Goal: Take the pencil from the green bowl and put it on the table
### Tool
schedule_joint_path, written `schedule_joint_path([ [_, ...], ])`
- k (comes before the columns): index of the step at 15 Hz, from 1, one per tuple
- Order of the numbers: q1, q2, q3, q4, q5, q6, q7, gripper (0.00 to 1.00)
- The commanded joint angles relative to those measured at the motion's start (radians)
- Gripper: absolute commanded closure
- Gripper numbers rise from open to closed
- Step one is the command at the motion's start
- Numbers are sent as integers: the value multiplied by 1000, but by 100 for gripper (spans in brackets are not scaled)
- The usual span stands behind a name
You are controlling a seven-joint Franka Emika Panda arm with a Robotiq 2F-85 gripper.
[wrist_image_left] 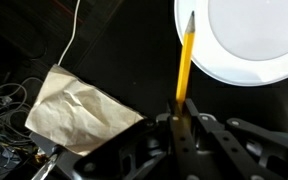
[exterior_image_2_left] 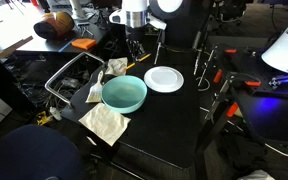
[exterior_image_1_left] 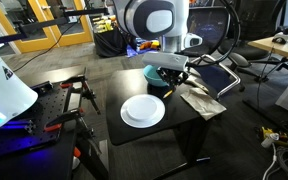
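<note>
In the wrist view my gripper (wrist_image_left: 181,104) is shut on the yellow-orange pencil (wrist_image_left: 186,58). The pencil sticks out ahead over the black table (wrist_image_left: 124,50), and its tip overlaps the rim of the white plate (wrist_image_left: 246,40). In both exterior views the gripper (exterior_image_1_left: 174,74) (exterior_image_2_left: 135,58) hangs low over the table (exterior_image_1_left: 184,125) (exterior_image_2_left: 169,120), near the green bowl (exterior_image_1_left: 152,74) (exterior_image_2_left: 124,94). The bowl looks empty in an exterior view. The arm partly hides the bowl in an exterior view.
A crumpled brown paper (wrist_image_left: 79,108) (exterior_image_2_left: 106,122) (exterior_image_1_left: 200,101) lies on the table beside the bowl. The white plate (exterior_image_1_left: 143,111) (exterior_image_2_left: 164,79) lies flat near it. A chair (exterior_image_2_left: 69,80) stands off the table's edge. Cables lie on the floor (wrist_image_left: 9,110).
</note>
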Motion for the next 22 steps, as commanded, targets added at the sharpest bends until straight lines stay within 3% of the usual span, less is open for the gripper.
schedule_joint_path([
  [1, -62, 70, 55, 56, 15, -14, -115, 98],
  [6, -71, 124, 51, 91, 13, -28, -194, 98],
  [8, -57, 118, 33, 86, 9, -22, -185, 65],
  [16, 25, -64, -34, -57, -15, 62, -100, 6],
  [17, 51, -96, -57, -78, -20, 65, -68, 1],
  [22, 156, -225, -150, -160, -79, 54, 57, 0],
])
